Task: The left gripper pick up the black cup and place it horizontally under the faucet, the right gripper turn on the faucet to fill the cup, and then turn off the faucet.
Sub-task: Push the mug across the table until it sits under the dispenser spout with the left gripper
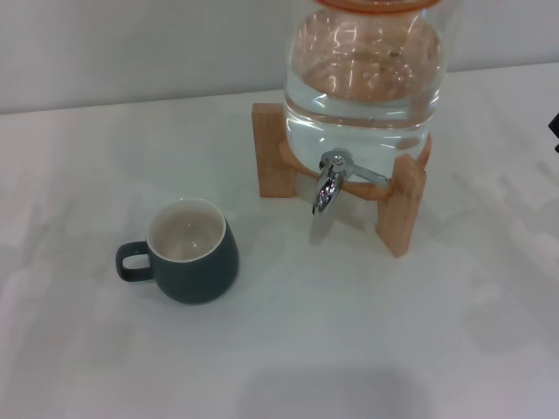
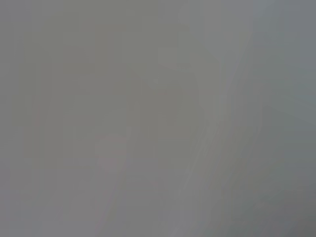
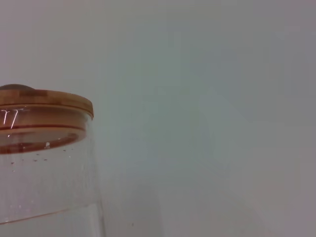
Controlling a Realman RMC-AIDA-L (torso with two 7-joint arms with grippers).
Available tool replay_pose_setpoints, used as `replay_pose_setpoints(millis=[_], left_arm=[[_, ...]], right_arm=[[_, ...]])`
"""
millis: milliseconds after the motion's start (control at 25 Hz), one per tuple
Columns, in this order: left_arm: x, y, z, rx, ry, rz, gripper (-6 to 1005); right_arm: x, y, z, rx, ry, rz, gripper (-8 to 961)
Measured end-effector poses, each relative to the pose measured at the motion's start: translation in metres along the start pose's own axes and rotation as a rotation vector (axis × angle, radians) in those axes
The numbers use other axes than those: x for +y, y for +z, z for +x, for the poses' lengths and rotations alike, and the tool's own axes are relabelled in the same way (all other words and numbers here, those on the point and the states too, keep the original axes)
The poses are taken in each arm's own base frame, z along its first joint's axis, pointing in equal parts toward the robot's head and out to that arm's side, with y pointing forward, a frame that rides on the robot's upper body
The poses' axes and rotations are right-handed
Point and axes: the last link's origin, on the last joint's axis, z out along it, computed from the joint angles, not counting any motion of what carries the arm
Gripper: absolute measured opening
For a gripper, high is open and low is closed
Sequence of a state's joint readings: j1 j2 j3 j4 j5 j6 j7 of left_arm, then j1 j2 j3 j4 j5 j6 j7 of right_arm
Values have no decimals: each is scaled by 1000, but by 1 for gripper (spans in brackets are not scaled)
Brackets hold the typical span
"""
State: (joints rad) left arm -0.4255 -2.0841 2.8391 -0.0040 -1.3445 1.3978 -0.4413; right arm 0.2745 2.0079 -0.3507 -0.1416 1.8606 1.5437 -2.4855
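Observation:
The black cup (image 1: 188, 253) stands upright on the white table, left of the jar, with its handle pointing left and its cream inside showing empty. The chrome faucet (image 1: 330, 182) sticks out of the clear water jar (image 1: 367, 78), spout down, to the right of the cup and apart from it. A black sliver of my right gripper (image 1: 555, 133) shows at the right edge of the head view, away from the faucet. The left gripper is out of view. The right wrist view shows the jar's wooden lid (image 3: 44, 101) and glass wall. The left wrist view shows only a plain grey surface.
The jar rests on a wooden stand (image 1: 400, 205) at the back right of the white table (image 1: 306, 349). A pale wall runs behind the table.

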Motion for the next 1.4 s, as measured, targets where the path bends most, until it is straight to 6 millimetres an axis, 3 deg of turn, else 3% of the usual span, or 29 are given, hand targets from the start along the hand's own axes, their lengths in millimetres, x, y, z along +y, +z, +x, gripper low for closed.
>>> replay_pose_setpoints(millis=[320,800,1280,1400], left_arm=[[6,-8,-3,13,56,5,887],[7,-16,-12,-39,-65,14,887],[8,-73,-24,-224,-181,-210,888],[10,-78,-26,-240,-159,-230,887]], right_arm=[[-2,-1,-1,3,-6,2,722],[-8,-7,-11,-33,-38,4,722],[-22,-9,-26,-64,-111,21,722],[-22,-8,-27,-65,-112,16,722]])
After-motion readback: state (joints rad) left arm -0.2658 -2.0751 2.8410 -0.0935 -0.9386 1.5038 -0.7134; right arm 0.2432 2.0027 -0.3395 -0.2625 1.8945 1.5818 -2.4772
